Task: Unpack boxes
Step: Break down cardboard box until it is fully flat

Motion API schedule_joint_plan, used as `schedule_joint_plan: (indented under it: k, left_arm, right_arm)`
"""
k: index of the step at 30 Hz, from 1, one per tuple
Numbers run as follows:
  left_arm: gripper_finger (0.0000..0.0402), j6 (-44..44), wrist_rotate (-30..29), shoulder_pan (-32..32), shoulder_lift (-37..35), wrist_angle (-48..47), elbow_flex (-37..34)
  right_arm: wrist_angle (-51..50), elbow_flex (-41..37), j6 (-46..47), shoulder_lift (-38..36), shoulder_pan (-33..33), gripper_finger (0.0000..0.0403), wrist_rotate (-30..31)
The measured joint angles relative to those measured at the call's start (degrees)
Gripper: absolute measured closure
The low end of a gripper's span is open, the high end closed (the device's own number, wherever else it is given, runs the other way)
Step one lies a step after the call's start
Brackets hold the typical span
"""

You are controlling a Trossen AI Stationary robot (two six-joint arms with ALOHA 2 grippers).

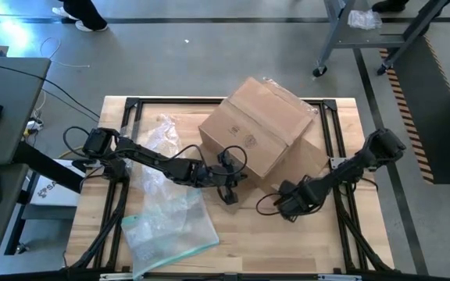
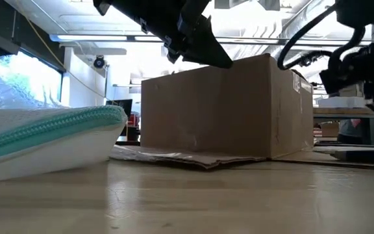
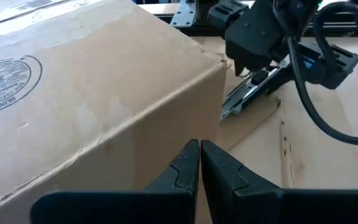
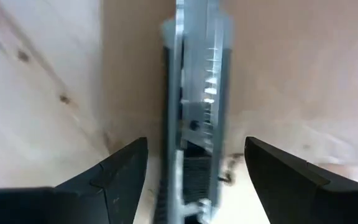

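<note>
The brown cardboard box [image 1: 256,129] stands at the table's far middle, one flap [image 3: 260,121] lying flat on the wood beside it. My left gripper [image 3: 199,146] is shut and points slantwise down at the box's near wall, just under the top edge. My right gripper [image 4: 195,142] points down at the box's near right, its fingers open on either side of a silver utility knife [image 4: 194,93]. The knife lies flat, partly on the flap [image 3: 253,93], with a gap to each finger. My left gripper's shut fingertips [image 3: 188,155] stand close before the box's near wall [image 3: 135,155], below its top edge. I cannot tell whether they touch it.
A clear pouch with a teal edge [image 1: 174,230] lies near the front left. Crumpled bubble wrap [image 1: 158,140] lies left of the box, under my left arm. Black frame rails [image 1: 131,105] run around the tabletop.
</note>
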Motion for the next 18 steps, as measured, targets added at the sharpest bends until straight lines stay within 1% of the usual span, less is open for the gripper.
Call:
schedule_joint_plan:
  k: [5,7,10,14,15,18]
  left_arm:
    - [0.0401,-1.0,0.0,0.0,0.0,-1.2,0.0]
    - [0.0401,-1.1,0.0,0.0,0.0,-1.2,0.0]
    - [0.0401,-1.0,0.0,0.0,0.0,-1.2,0.0]
    - [0.0401,-1.0,0.0,0.0,0.0,-1.2,0.0]
    - [0.0401,-1.0,0.0,0.0,0.0,-1.3,0.0]
    - [0.0401,-1.0,0.0,0.0,0.0,-1.8,0.0]
  right_arm:
    - [4.8,-3.9,-0.1,-0.4,0.0,0.0152,-1.9]
    - [6.0,-5.4,-0.1,-0.5,0.0,0.0160,-2.7]
    - [6.5,-5.9,-1.3,-0.6,0.0,0.0197,-3.9]
    - [5.5,-4.7,-3.4,-0.4,0.1,0.0277,-5.1]
    - [4.4,-3.9,-4.0,-0.6,0.1,0.0287,-5.3]
    - [-1.7,-0.2,-5.4,-1.5,0.2,0.0287,-5.5]
